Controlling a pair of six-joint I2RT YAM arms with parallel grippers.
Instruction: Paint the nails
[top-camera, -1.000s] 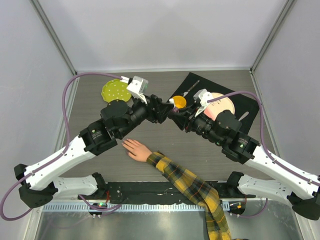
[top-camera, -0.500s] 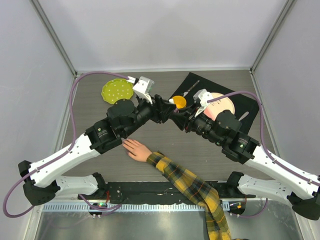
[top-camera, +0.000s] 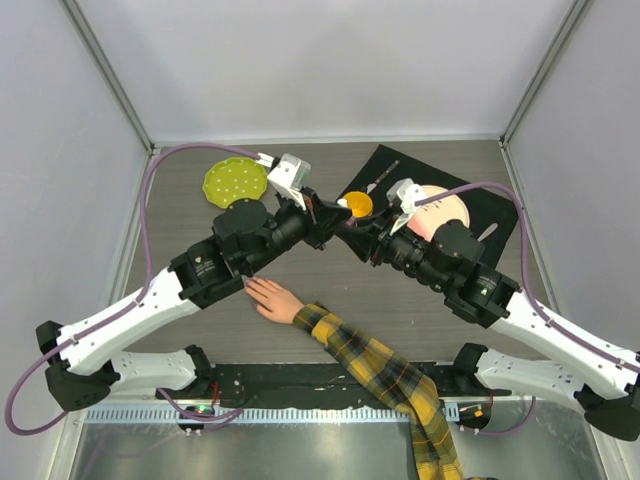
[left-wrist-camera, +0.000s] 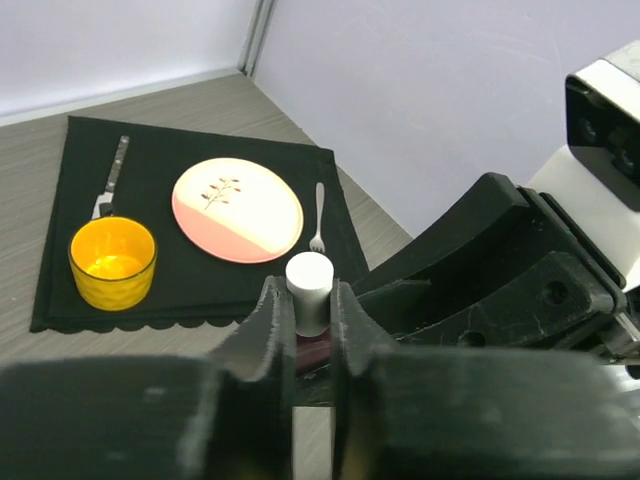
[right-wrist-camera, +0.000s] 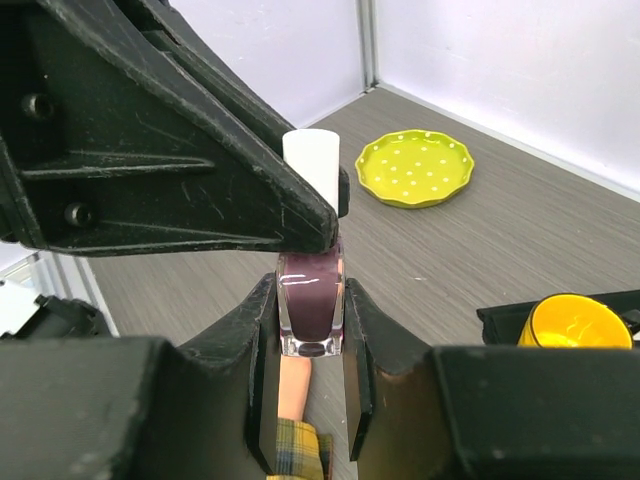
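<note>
A small bottle of dark purple polish (right-wrist-camera: 310, 300) stands upright between the fingers of my right gripper (right-wrist-camera: 310, 320), which is shut on its glass body. Its white cap (left-wrist-camera: 309, 285) is pinched by my left gripper (left-wrist-camera: 309, 300), shut on it from the opposite side. Both grippers meet above the middle of the table, left gripper (top-camera: 328, 222) against right gripper (top-camera: 352, 232). The pale mannequin hand (top-camera: 270, 298) lies flat below them with its yellow-and-black plaid sleeve (top-camera: 380, 375) running to the near edge. The nails are too small to make out at the fingertips (top-camera: 249, 287).
A yellow-green dotted plate (top-camera: 235, 181) sits at the back left. On the black mat (top-camera: 490, 215) at the back right are a yellow cup (top-camera: 358, 205), a pink-and-white plate (left-wrist-camera: 238, 208), a fork (left-wrist-camera: 318, 216) and a knife (left-wrist-camera: 112, 176).
My left gripper has slid right to the bottle and closed its open jaws on the white cap. The right gripper and bottle have stayed in place.
</note>
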